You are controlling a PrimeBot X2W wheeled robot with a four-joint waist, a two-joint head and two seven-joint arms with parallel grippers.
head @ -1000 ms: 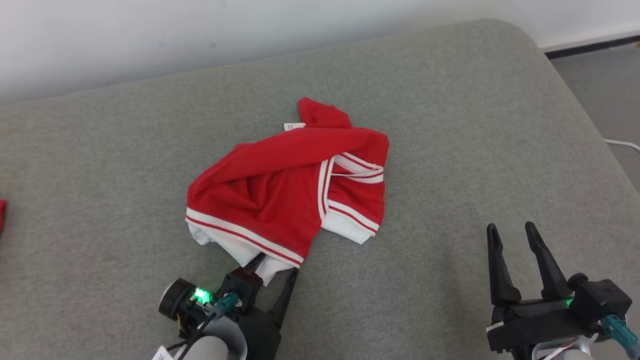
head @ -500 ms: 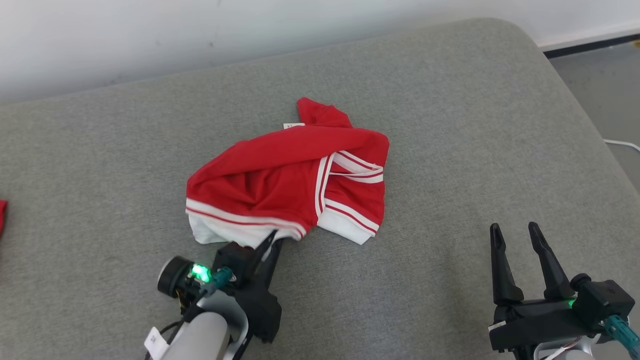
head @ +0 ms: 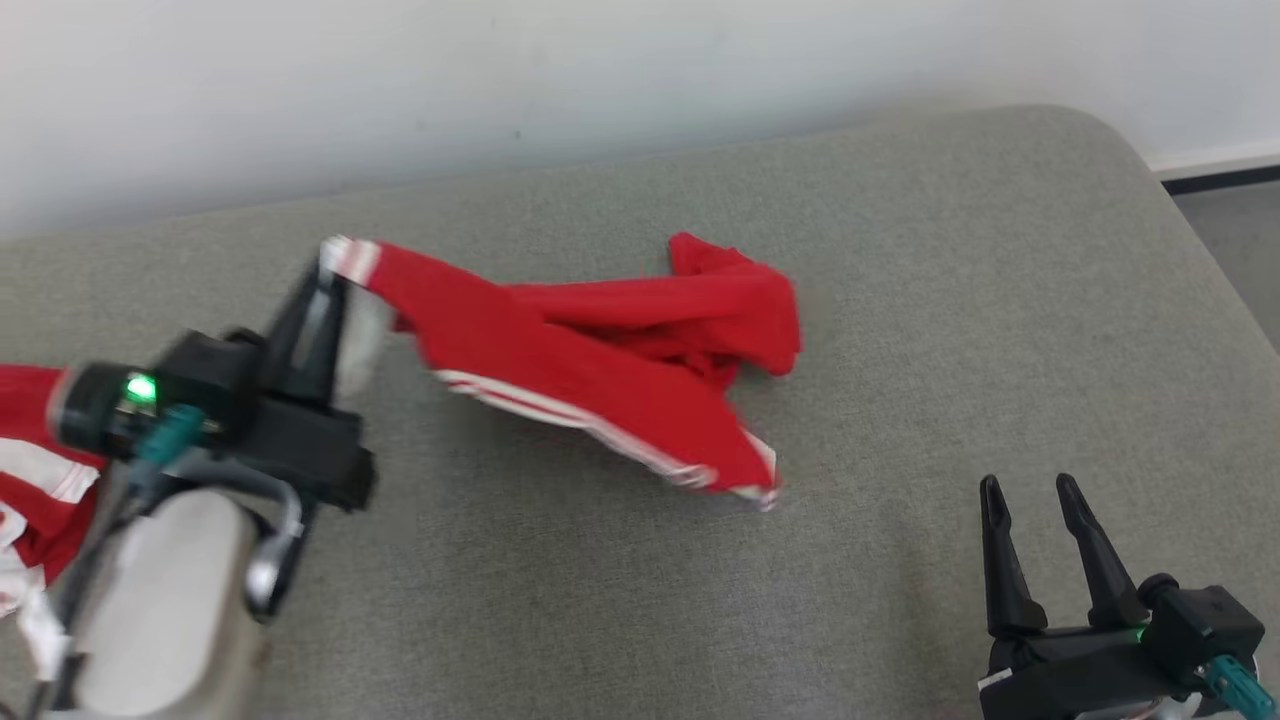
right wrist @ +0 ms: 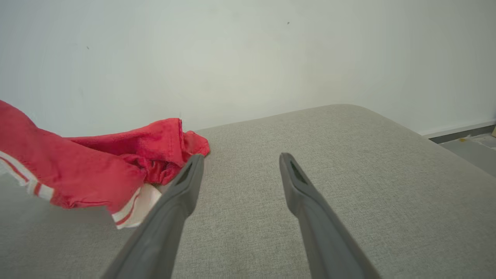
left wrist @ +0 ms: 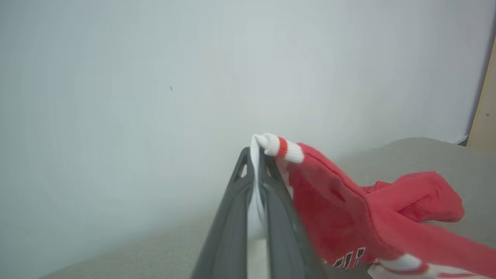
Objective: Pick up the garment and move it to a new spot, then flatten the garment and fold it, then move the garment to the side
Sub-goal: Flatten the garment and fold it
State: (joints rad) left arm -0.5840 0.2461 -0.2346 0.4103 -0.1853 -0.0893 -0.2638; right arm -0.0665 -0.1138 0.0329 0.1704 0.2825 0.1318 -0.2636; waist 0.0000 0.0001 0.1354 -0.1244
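The garment (head: 600,360) is red with white striped trim. My left gripper (head: 325,275) is shut on its white hem and holds that end up at the left of the head view. The cloth stretches from there to the right, its far end (head: 740,290) still resting on the grey cushion (head: 900,300). In the left wrist view the white hem (left wrist: 277,146) is pinched between the fingers and the garment (left wrist: 348,209) hangs off to the right. My right gripper (head: 1030,495) stands open at the lower right, apart from the garment (right wrist: 97,170), nothing between its fingers.
Another red and white cloth (head: 30,460) lies at the left edge of the cushion, partly behind my left arm. A pale wall (head: 600,80) runs along the back. The cushion's rounded right corner (head: 1130,160) drops to grey floor (head: 1240,250).
My left gripper has shut on the garment's white hem and swung up and to the left, pulling the garment out long. The head camera has shifted. The right gripper has stayed put.
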